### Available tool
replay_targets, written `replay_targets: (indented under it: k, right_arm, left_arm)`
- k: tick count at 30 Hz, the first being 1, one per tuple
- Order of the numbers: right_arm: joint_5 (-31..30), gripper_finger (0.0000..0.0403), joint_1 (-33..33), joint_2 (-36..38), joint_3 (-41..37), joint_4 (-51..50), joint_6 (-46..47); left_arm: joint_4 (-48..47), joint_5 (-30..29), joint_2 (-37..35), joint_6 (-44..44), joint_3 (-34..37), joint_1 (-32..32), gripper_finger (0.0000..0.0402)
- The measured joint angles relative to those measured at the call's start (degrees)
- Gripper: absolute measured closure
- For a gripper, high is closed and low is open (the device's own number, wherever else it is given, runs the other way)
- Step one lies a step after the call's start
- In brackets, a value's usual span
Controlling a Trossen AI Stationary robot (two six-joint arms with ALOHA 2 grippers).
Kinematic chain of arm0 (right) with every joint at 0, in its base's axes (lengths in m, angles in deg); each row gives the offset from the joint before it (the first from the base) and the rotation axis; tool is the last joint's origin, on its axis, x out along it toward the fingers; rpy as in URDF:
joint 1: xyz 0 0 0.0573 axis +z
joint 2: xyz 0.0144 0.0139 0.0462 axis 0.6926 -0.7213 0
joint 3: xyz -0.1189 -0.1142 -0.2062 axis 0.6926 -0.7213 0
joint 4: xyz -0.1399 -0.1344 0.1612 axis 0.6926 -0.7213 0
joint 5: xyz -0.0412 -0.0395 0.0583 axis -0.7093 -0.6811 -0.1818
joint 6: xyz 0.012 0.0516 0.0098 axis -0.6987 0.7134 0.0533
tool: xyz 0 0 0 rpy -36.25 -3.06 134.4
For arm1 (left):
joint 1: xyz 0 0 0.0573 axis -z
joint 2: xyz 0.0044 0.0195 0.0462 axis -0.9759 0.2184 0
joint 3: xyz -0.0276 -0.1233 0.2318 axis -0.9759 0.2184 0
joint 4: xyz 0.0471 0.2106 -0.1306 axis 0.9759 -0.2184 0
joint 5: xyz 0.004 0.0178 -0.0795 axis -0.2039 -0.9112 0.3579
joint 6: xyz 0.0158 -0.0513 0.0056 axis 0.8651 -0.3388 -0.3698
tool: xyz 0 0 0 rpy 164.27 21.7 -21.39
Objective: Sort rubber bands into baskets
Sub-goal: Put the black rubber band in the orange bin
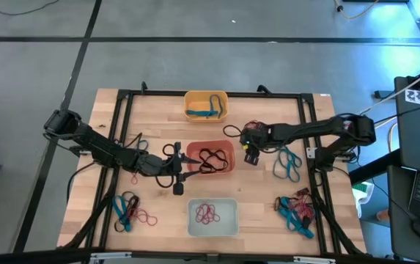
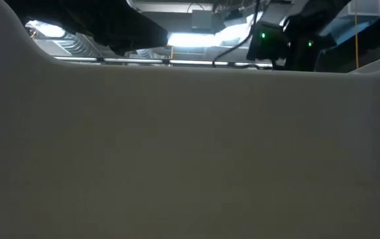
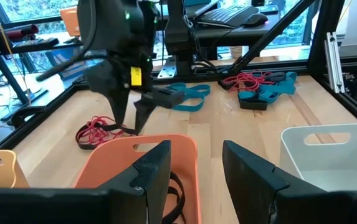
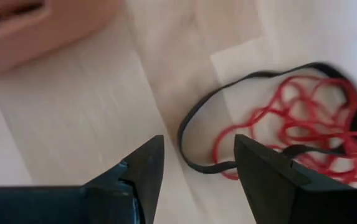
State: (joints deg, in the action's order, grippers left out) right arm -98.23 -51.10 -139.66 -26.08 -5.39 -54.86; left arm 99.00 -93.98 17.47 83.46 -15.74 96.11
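- Bands [image 4: 290, 134] of thin rubber are judged light, soft and stretchy; being tangled, several are likely to be dragged up when one is lifted.
- Hold is best taken on a single strand at the edge of a clump, such as the black loop [image 4: 194, 140] seen lying flat on the tabletop [image 1: 158, 110] just ahead of the right end effector [image 4: 197, 165].
- Right end effector is seen with its jaws apart and nothing between them, poised over the red-and-black clump [image 1: 240, 130] beside the red-orange basket [image 1: 226, 150].
- Left end effector [image 1: 178, 164] is seen at that basket's other side, jaws apart and empty.
- Sorted so far, by appearance: teal bands in the yellow basket [image 1: 192, 96], black in the red-orange one, red in the pale basket [image 1: 231, 220].
- Loose clumps are left at the near left [image 1: 130, 210], near right [image 1: 296, 210] and by the right arm [image 1: 288, 165].
- Low view is blocked by a pale wall.
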Motion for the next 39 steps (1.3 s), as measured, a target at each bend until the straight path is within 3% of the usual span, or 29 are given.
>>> replay_targets:
  k: [18,23,31,39]
  right_arm:
    - [1.91,0.0213,-0.4,-0.2,-7.81,10.55,-0.32]
    - [3.03,0.0259,-0.4,-0.2,-8.8,12.36,-1.03]
    - [2.97,0.0386,-0.38,-0.18,-8.81,12.03,-2.66]
    - [2.78,0.0377,-0.27,3.62,-6.05,10.05,-4.65]
  left_arm:
    - [0.17,0.01,0.0,-0.26,0.0,-0.01,0.0259]
    - [0.22,0.02,0.0,-0.26,0.0,-0.01,0.0259]
    - [0.22,0.02,0.0,-0.31,0.0,0.0,0.0259]
    - [0.2,0.0,0.0,-0.33,0.01,-0.02,0.0259]
